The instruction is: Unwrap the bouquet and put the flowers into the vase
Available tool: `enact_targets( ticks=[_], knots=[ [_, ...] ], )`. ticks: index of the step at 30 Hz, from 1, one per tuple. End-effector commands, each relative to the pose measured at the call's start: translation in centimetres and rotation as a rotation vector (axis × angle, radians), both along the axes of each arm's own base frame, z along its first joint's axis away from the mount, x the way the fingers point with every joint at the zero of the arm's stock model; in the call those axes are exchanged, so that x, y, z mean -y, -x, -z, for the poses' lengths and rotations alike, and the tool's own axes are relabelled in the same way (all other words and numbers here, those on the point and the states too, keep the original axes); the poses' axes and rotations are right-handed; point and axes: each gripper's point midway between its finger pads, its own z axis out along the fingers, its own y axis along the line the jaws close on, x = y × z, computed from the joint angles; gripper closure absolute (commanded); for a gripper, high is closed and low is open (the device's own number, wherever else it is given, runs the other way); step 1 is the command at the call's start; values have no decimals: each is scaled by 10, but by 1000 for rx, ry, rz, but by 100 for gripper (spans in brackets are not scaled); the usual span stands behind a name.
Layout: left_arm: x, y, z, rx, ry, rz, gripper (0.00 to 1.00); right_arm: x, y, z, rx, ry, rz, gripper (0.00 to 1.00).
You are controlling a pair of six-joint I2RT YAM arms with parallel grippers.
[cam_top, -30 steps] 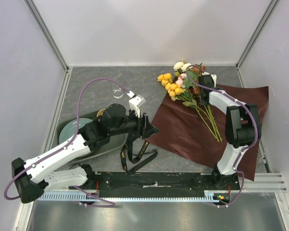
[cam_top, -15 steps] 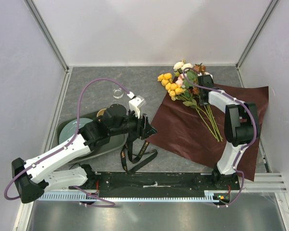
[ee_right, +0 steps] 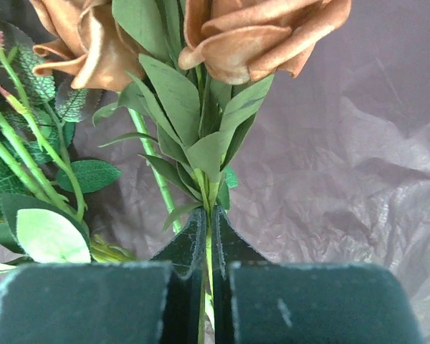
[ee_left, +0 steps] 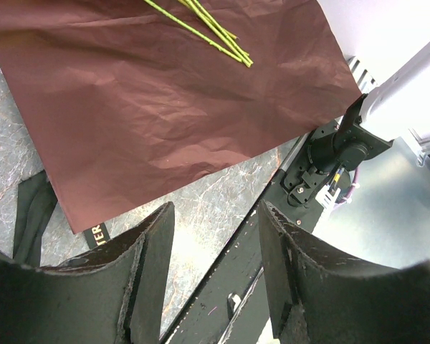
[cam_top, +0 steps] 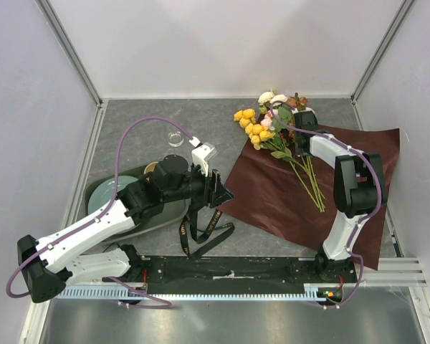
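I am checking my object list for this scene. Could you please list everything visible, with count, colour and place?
flowers: one bunch; yellow, pink, cream, rust-orange; paper's far edge
paper: one sheet, maroon, spread at right
ribbon: one, black with gold letters, near centre
vase: one, clear, beyond the tray
tray: one, dark green, left side
plate: one, pale green, on the tray
mug: one, tan, tray's far edge, partly hidden
left pincer: one, dark, open over the paper's left corner
right pincer: one, dark, shut on a rust-orange flower's stem
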Motion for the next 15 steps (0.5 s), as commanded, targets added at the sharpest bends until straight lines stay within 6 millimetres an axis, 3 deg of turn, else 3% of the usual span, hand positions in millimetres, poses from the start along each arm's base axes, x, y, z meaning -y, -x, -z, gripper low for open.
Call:
enact_targets(
  ticks=[1,6,10,12,15],
  knots=[
    [1,-3,-9,36,9,9,43,4,-15,-45,124,72,40,100],
    [1,-4,-11,33,9,5,43,25,-9,-100,236,216,159,100],
    [-2,-8,-19,54,3,-15,37,25,0,-147,336,233,166,100],
    [-3,-11,-24,63,5,-24,33,19,1,-160,370,203,149,100],
    [-4,-14,-33,69,23,-34,32,-9,4,-182,434,103,60,100]
  ],
)
